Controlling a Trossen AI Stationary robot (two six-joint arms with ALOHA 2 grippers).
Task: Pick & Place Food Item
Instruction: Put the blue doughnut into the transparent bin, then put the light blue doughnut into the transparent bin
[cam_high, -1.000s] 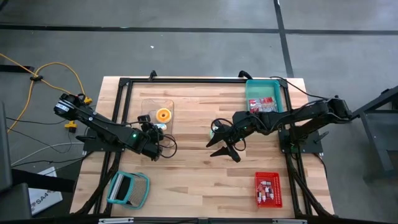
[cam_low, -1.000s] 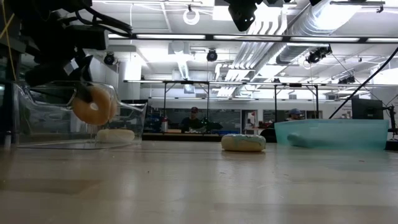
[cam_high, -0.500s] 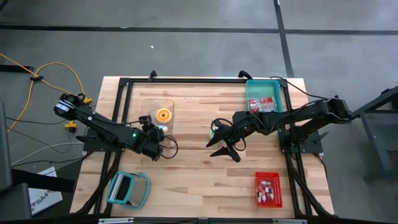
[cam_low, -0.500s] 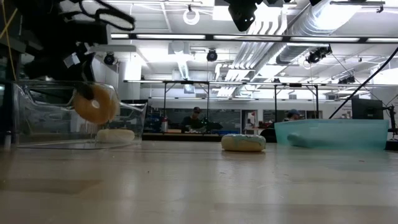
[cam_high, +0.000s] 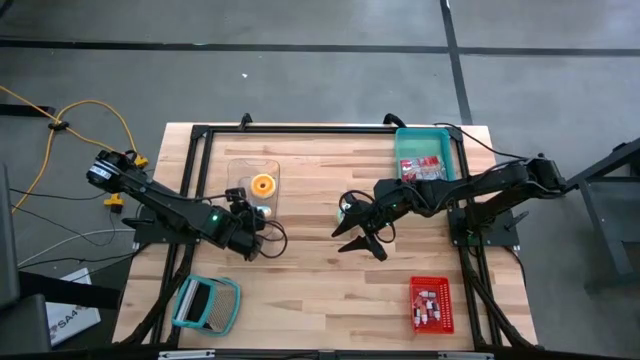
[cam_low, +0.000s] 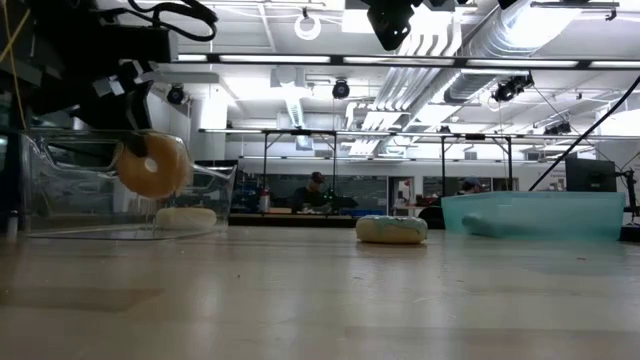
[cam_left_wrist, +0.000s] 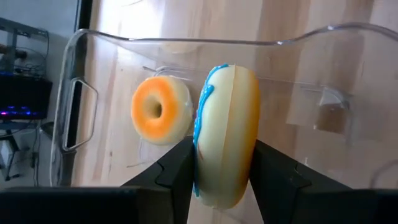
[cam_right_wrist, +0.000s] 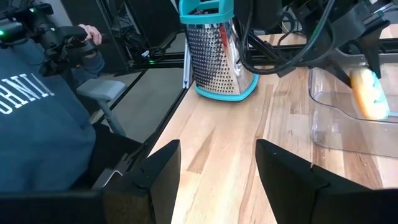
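My left gripper is shut on a blue-iced doughnut, held over a clear container. An orange-iced doughnut lies flat on that container's floor. In the low view the held doughnut hangs behind the container's clear wall. A third, green-iced doughnut lies flat on the table, under my right arm. My right gripper hovers open over the table's middle, with nothing between its fingers. My left gripper pinches the doughnut across its thickness: one finger lies on the iced face, the other on the plain face. The fingers slant down toward the far edge. The doughnut stands on edge, lifted clear of the table.
A teal bin with packets sits at the far right, a red basket at the near right. A metal grater stands at the near left corner. A person in a blue sweatshirt is beyond the table's near side.
My left gripper has tipped a little, its wrist rising, with the doughnut still in its hold over the clear container.
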